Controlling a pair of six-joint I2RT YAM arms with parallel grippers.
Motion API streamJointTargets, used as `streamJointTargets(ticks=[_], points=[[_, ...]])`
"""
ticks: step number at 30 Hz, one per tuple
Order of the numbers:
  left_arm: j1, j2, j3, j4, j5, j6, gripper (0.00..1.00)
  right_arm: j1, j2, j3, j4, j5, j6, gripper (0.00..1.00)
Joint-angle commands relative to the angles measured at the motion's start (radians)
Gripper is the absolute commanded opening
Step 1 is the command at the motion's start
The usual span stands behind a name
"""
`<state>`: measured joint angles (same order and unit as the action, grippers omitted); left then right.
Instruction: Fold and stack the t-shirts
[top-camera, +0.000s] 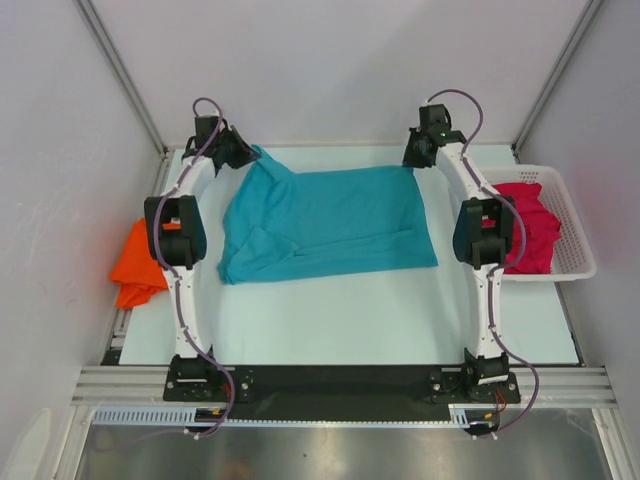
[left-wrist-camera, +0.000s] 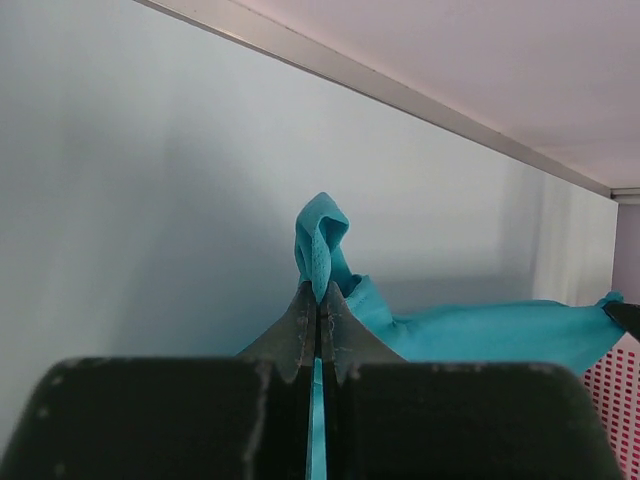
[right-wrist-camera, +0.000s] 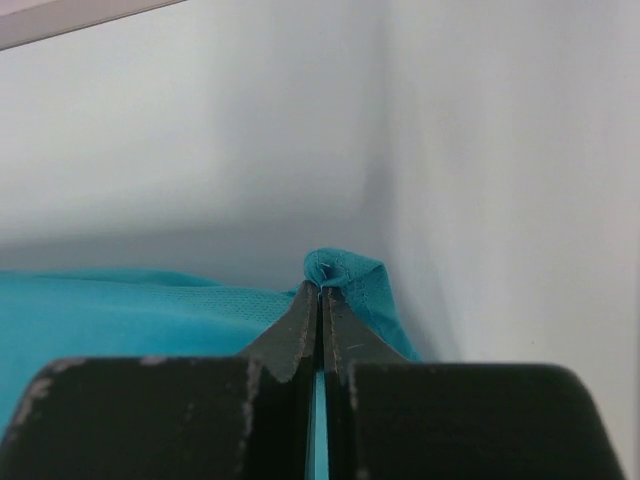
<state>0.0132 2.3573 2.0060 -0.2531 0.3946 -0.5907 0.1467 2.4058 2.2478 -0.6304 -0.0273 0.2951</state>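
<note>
A teal t-shirt (top-camera: 325, 222) lies spread over the middle of the table, rumpled along its left side. My left gripper (top-camera: 245, 152) is shut on its far left corner, and a fold of teal cloth (left-wrist-camera: 322, 245) sticks up between the pinched fingers. At the far right corner my right gripper (top-camera: 413, 157) is shut on the teal cloth (right-wrist-camera: 345, 272) too. An orange t-shirt (top-camera: 138, 264) lies crumpled at the table's left edge. A magenta-pink t-shirt (top-camera: 528, 225) sits bunched in the basket.
The white slotted basket (top-camera: 570, 215) stands at the right edge of the table, beside my right arm. White walls close in at the back and on both sides. The table's near half (top-camera: 340, 320) is pale bare surface.
</note>
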Motion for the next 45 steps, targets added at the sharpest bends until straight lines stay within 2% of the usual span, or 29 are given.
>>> streamJointTargets(ticks=[1,4,8,13,14,21,26,38,45], points=[[-0.004,-0.115,-0.053,0.003,-0.010,0.034,0.00,-0.002,-0.102,-0.056,0.003,0.017,-0.022,0.00],[-0.005,-0.159,-0.098,0.002,-0.011,0.043,0.00,-0.002,-0.137,-0.088,0.008,0.017,-0.024,0.00],[-0.004,-0.233,-0.191,0.017,-0.019,0.052,0.01,0.002,-0.194,-0.213,0.037,0.017,-0.027,0.00],[-0.004,-0.377,-0.406,0.087,-0.025,0.048,0.01,0.002,-0.301,-0.398,0.089,0.023,-0.019,0.00],[-0.004,-0.435,-0.517,0.112,-0.022,0.043,0.01,0.004,-0.345,-0.497,0.112,0.026,-0.013,0.00],[-0.004,-0.613,-0.746,0.147,-0.030,0.055,0.01,0.025,-0.494,-0.715,0.159,0.053,-0.007,0.00],[-0.004,-0.725,-0.932,0.182,-0.034,0.054,0.01,0.045,-0.548,-0.812,0.166,0.072,0.004,0.00],[-0.004,-0.851,-1.118,0.183,0.000,0.040,0.02,0.088,-0.639,-0.991,0.198,0.124,0.045,0.00],[-0.004,-0.886,-1.168,0.157,0.000,0.040,0.04,0.093,-0.633,-1.021,0.190,0.193,0.065,0.00]])
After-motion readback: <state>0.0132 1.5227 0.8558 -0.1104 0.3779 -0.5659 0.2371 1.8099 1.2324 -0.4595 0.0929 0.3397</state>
